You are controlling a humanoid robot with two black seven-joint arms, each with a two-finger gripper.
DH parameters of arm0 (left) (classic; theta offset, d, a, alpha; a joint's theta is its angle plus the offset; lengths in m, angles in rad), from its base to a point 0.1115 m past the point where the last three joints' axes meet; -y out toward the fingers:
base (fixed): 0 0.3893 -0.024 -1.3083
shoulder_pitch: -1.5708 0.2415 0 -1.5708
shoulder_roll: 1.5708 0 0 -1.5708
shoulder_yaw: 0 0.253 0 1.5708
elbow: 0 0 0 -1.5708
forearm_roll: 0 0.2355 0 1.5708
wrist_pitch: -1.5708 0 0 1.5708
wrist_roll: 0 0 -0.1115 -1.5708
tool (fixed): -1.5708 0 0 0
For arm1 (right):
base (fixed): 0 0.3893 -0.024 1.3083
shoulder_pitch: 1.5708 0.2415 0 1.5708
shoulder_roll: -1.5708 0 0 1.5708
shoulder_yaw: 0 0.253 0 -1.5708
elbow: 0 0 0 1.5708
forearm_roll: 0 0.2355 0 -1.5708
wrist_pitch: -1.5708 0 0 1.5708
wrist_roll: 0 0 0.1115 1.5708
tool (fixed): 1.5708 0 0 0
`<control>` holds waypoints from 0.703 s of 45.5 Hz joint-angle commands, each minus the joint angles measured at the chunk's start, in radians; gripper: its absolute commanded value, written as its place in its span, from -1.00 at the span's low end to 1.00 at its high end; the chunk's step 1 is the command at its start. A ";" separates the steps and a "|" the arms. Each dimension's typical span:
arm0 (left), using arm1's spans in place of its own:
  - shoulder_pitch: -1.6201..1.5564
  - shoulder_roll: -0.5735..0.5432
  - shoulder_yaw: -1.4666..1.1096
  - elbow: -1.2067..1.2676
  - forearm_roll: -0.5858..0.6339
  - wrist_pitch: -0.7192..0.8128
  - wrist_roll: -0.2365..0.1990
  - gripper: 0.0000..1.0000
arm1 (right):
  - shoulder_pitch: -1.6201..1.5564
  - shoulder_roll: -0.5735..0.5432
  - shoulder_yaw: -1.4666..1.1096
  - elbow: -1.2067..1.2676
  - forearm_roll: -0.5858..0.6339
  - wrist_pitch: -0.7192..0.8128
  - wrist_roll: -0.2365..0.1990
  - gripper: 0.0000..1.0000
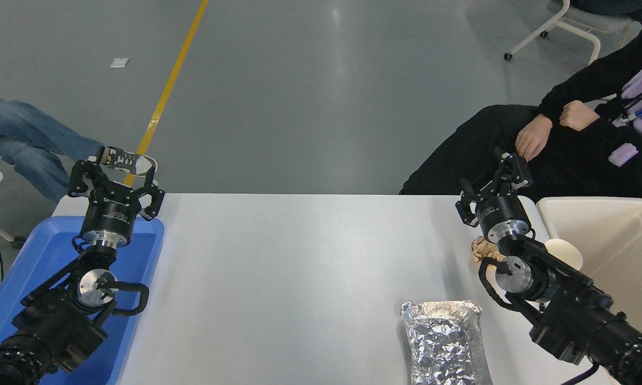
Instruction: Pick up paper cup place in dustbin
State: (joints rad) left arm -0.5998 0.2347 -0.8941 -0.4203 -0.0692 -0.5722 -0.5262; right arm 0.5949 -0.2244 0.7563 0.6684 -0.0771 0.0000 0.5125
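Right claw (494, 179) spread wide, grasping nothing, raised at bench (299, 256) far right. Paper cup (566, 252) lies tipped beside the dustbin (609, 235), partly behind right arm. Left claw (115, 174) released, parked over blue tray (43, 251).

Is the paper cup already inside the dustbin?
No, the paper cup lies on the table beside the dustbin, partly behind the right arm.

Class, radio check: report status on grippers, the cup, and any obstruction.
Left gripper open, parked over blue tray. Right gripper open, empty, beside dustbin. Paper cup on its side by the dustbin, partly hidden behind right arm. Crumpled brown paper ball close by.
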 commanded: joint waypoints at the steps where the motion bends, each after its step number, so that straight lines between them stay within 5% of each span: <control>1: 0.000 0.000 0.000 0.000 0.000 0.000 0.000 0.98 | 0.000 -0.012 -0.020 0.000 0.003 0.000 0.000 1.00; 32: 0.000 0.000 0.000 0.000 0.000 0.000 0.000 0.98 | 0.008 -0.023 -0.026 -0.003 0.005 0.006 0.000 1.00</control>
State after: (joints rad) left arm -0.5998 0.2347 -0.8944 -0.4203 -0.0692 -0.5722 -0.5261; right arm 0.6026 -0.2440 0.7328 0.6680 -0.0729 0.0050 0.5123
